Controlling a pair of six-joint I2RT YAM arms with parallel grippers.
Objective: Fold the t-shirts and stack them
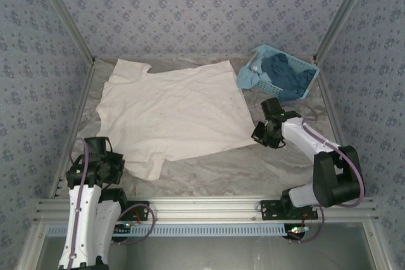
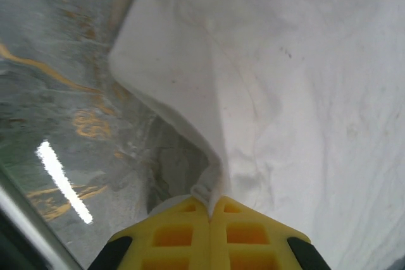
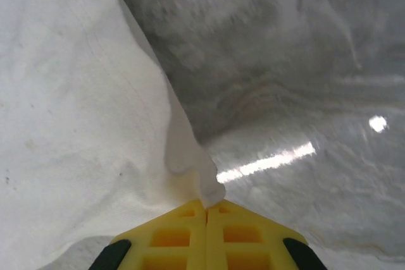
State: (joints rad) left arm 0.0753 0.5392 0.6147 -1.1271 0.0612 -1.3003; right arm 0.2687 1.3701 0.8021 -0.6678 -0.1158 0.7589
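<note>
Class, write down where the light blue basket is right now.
In the top view, the basket sits at the far right, just right of the cream t-shirt and beyond the right gripper.

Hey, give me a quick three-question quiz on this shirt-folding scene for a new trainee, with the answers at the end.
1. Fill in: the blue basket sits at the far ____ corner of the table.
2. True or false: the left gripper is shut on an edge of the t-shirt.
3. What does the right gripper hold? A the basket, B the t-shirt, C nothing.
Key: 1 right; 2 true; 3 B.
</note>
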